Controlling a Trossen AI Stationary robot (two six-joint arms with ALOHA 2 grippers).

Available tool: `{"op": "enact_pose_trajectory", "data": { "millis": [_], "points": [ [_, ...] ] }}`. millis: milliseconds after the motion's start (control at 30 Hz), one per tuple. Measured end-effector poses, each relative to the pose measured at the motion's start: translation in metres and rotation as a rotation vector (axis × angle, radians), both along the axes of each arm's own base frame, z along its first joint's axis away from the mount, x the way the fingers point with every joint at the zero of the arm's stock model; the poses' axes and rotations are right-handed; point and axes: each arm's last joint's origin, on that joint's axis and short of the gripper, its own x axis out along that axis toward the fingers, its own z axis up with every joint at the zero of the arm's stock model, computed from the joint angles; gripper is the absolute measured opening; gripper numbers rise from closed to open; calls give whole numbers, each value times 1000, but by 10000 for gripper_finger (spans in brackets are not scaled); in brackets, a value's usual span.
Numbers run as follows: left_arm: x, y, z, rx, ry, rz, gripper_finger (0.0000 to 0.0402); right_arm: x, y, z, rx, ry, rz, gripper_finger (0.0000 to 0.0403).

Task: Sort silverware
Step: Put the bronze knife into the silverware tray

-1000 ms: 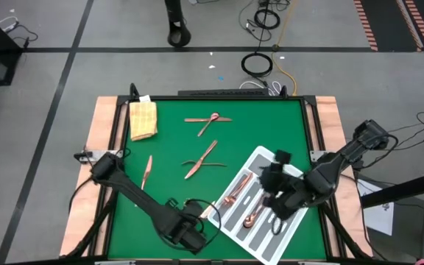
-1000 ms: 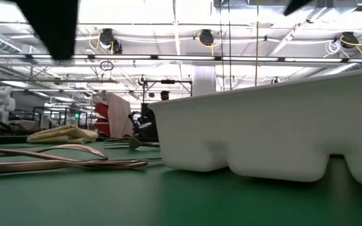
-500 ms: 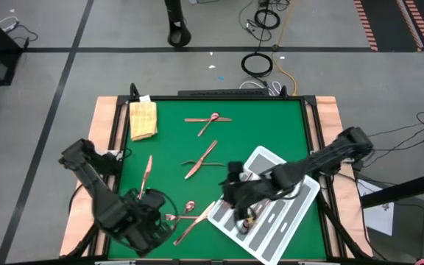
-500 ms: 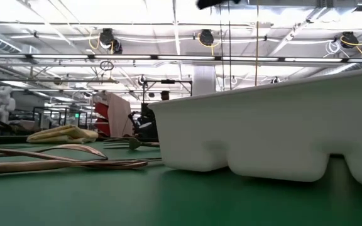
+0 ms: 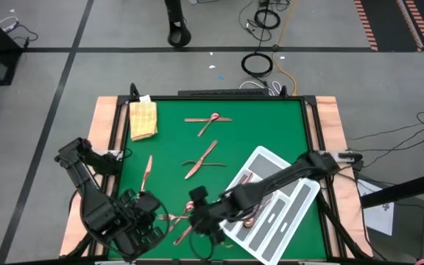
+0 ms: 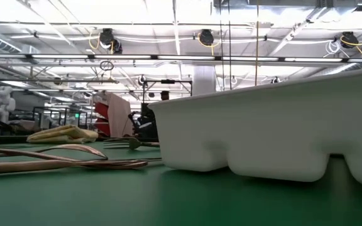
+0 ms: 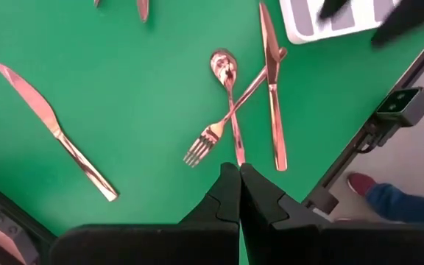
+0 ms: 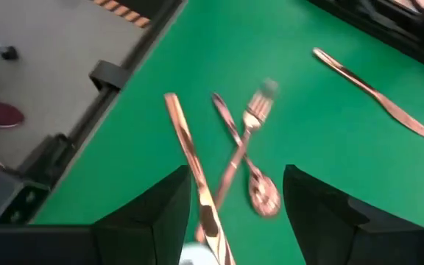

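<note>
Your tray [image 5: 302,200] holds a few pieces; most silverware [image 5: 201,158] lies loose on the mat. Right gripper [image 5: 201,221] half open, empty, over the near cluster [image 7: 238,110]. Left gripper [image 7: 239,193] shut, empty, waiting alongside.

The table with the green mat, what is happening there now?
A two-armed robot is sorting copper silverware into a white divided tray. The right claw is open above a crossed knife, fork and spoon near the mat's front edge. The left claw is shut and empty, close beside that pile. Several pieces already lie in the tray; others remain scattered, and a yellow cloth lies in the far corner.
</note>
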Motion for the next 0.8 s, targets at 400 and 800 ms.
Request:
{"op": "enact_pose_trajectory", "data": {
  "millis": [400,800],
  "points": [
    [0,0,0,21,9,-64,0,39,20,-75,-64,79,97,201],
    [0,0,0,25,5,-65,0,48,19,-116,-162,117,192,201]
  ]
}}
